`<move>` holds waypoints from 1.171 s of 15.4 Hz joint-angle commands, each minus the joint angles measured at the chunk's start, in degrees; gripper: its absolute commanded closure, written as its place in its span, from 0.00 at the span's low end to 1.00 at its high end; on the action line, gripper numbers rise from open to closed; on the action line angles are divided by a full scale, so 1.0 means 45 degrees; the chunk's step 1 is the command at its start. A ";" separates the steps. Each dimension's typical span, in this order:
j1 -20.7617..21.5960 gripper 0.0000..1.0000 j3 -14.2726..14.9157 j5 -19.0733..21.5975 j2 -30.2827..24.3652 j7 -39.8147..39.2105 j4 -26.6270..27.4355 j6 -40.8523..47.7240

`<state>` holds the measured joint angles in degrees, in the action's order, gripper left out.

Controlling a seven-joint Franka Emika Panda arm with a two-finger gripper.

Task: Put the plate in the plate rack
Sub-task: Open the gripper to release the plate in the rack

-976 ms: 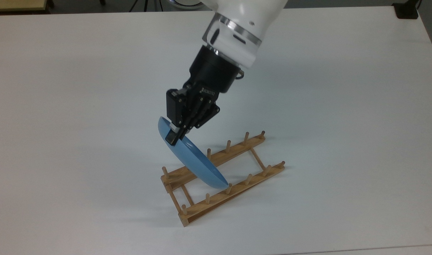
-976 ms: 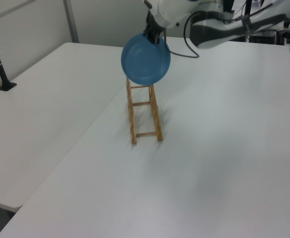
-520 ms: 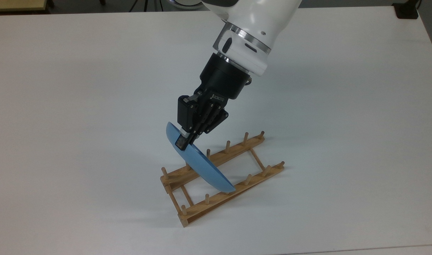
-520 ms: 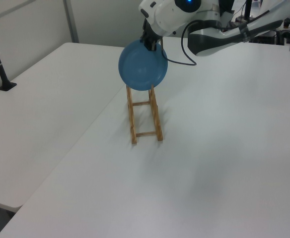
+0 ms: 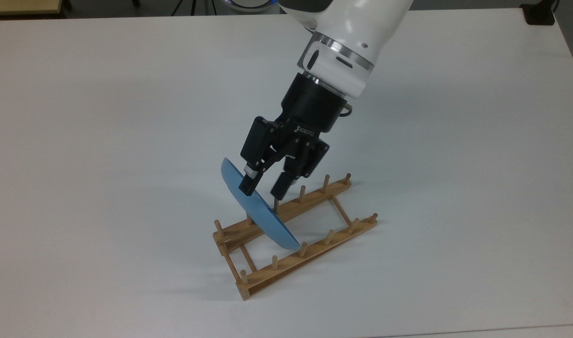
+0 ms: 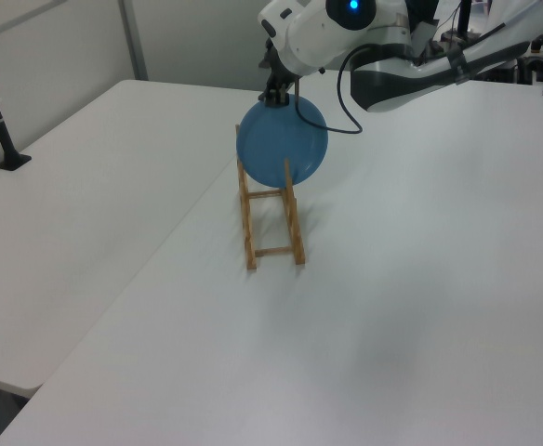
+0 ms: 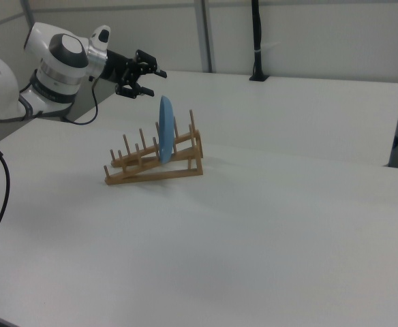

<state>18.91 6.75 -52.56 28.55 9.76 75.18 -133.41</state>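
Light-blue round plastic plate [image 5: 258, 211] stands on edge in the light-brown wooden peg rack [image 5: 293, 237] (black gripper [image 5: 263, 188] fingers spread, gripping nothing).

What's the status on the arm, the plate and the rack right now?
Gripper open, just above the rim. Round light-blue plate standing on edge between pegs of light-brown wooden plate rack. White table: nothing in the way.

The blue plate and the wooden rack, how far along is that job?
Done: the round light-blue plate stands on edge between pegs of the light-brown wooden plate rack. In hand: nothing; the black two-finger tool is open around its upper rim. Left: lifting the tool clear.
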 commanded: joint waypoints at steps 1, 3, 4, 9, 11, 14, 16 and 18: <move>0.0056 0.00 -0.0250 -0.0331 0.0022 0.2083 -0.0163 0.0135; 0.0037 0.00 -0.0581 -0.0312 0.0003 0.3138 -0.0124 0.0135; 0.0037 0.00 -0.0699 -0.0311 0.0003 0.3626 -0.0085 0.0135; -0.0002 0.00 -0.1129 -0.0214 -0.0036 0.5110 0.0013 0.0154; -0.0041 0.00 -0.1323 0.0115 -0.0153 0.6476 0.0032 0.0174; -0.0139 0.00 -0.1540 0.3522 -0.0697 0.7420 0.0402 0.0369; -0.0508 0.00 -0.1540 0.6355 -0.1245 0.7362 0.0638 0.1378; -0.0957 0.00 -0.1753 0.8719 -0.1887 0.7149 0.0676 0.3443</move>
<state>17.60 0.83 -24.35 25.83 41.53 75.20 -127.00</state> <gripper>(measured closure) 0.000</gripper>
